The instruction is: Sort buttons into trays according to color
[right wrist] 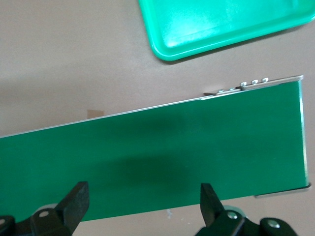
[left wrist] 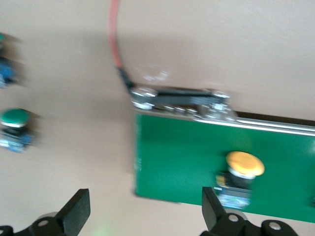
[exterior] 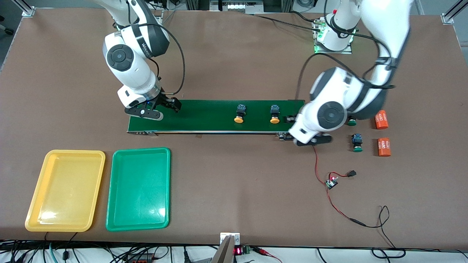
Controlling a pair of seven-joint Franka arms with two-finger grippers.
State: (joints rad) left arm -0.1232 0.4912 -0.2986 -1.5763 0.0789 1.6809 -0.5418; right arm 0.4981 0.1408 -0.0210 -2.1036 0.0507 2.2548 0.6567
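From the right arm's end of the table I see the yellow tray (exterior: 65, 190) and green tray (exterior: 138, 189) side by side, both bare, with the right end effector (exterior: 158, 108) released over the conveyor belt (exterior: 215, 116), where it waits. Two orange-capped buttons (exterior: 239, 113) lie on the belt toward the left arm's end; they look light, rigid and slick-capped, so I would pinch the square body. My left end effector (exterior: 313, 140), released, hovers over the belt's end, and two green-capped buttons (exterior: 357, 142) sit on open table by the orange cylinders (exterior: 383, 147)
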